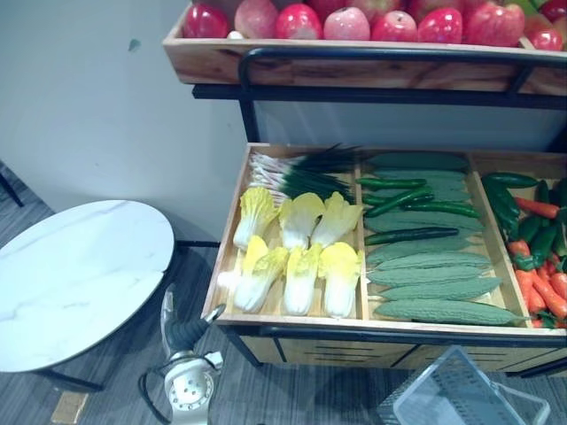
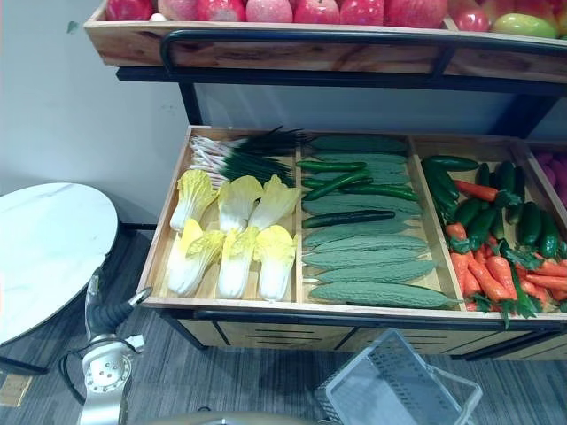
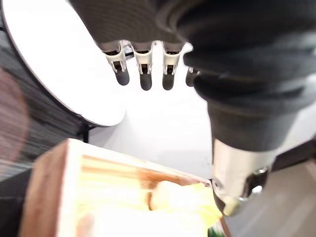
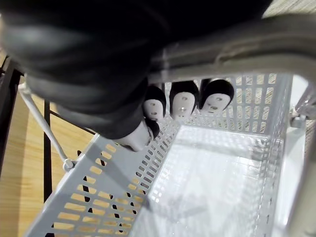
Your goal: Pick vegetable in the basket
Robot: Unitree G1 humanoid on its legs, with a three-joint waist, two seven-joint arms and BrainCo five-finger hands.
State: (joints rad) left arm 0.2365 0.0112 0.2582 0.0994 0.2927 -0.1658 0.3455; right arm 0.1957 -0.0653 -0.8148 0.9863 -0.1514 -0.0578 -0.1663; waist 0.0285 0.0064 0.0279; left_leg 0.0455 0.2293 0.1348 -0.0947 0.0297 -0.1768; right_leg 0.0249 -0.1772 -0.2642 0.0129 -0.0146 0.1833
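A wooden crate [image 1: 292, 316] holds napa cabbages [image 1: 301, 252], green onions [image 1: 297, 173], cucumbers [image 1: 412, 202], bitter gourds [image 1: 430, 274], green peppers [image 2: 496, 212] and carrots [image 2: 496, 274]. My left hand [image 1: 184, 333] hangs low just off the crate's front left corner. In the left wrist view its fingers [image 3: 144, 69] are straight and hold nothing, with the crate corner [image 3: 49, 187] and a cabbage [image 3: 182, 197] below. My right hand [image 4: 182, 101] is curled round the handle [image 4: 237, 54] of an empty grey plastic basket [image 2: 399, 385], which hangs in front of the crate.
A round white marble table [image 1: 75, 274] stands to the left, close to my left hand. An upper wooden shelf [image 1: 354, 57] of red apples [image 1: 345, 22] overhangs the back of the crate, on a black metal frame [image 1: 248, 97].
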